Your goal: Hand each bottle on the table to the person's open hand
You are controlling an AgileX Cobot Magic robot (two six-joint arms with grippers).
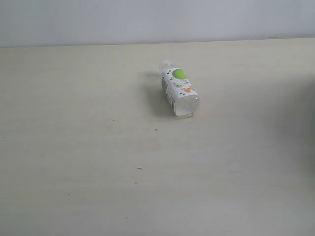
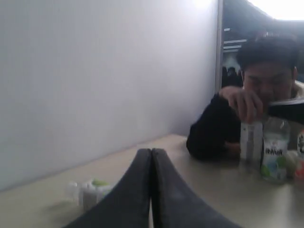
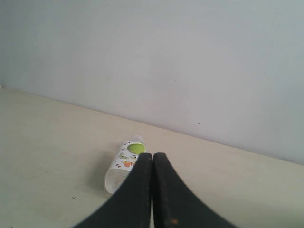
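Small white bottle (image 1: 179, 91) — flat on its side on the table (image 1: 74, 172), just right of centre, toward the far edge. Points cap far, slightly left; base near. Sits just ahead of right gripper (image 3: 152, 156), looks farther from left gripper (image 2: 151, 152). Both pinched closed, holding nothing. Green fruit print, orange bits — no legible writing.

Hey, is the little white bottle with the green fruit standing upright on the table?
No, the small white bottle lies on its side on the table, with its cap toward the far edge.
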